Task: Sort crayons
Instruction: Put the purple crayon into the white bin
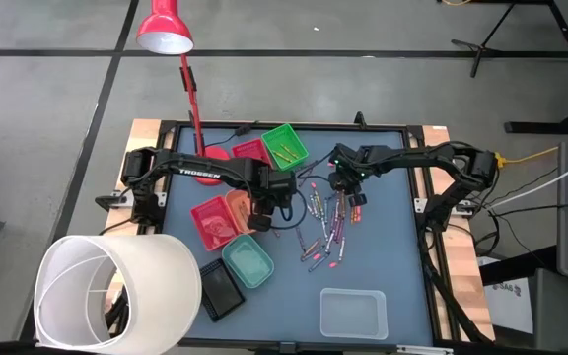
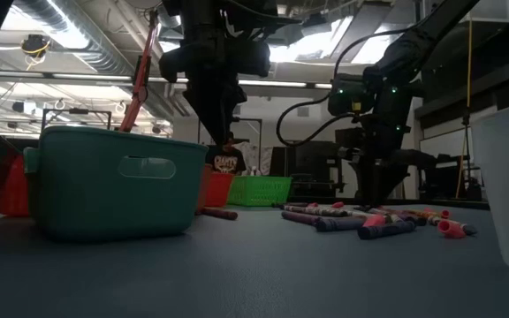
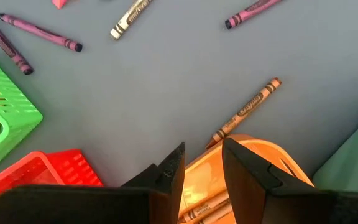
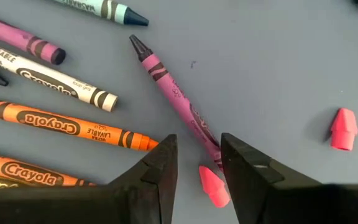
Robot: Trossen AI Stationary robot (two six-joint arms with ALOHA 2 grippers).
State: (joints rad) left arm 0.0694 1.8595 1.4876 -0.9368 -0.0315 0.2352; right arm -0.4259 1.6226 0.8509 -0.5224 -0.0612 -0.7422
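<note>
Many crayons (image 1: 325, 222) lie loose in a pile on the blue-grey mat right of centre. My right gripper (image 1: 348, 192) is low over the pile and open. In the right wrist view (image 4: 194, 140) its fingers stand on either side of a purple crayon's (image 4: 176, 96) blunt end and a pink cap piece (image 4: 213, 185); I see no touch. My left gripper (image 3: 201, 149) is open and empty above the orange tray (image 3: 247, 155), which holds a few crayons. A brown crayon (image 3: 247, 109) lies on the mat beside that tray.
Small trays stand left of the pile: green (image 1: 284, 145), two red (image 1: 213, 222), teal (image 1: 248, 261), black (image 1: 222, 289). A clear tray (image 1: 353, 311) sits at the near edge. A red lamp (image 1: 166, 30) and a big white cylinder (image 1: 116, 291) stand at the left.
</note>
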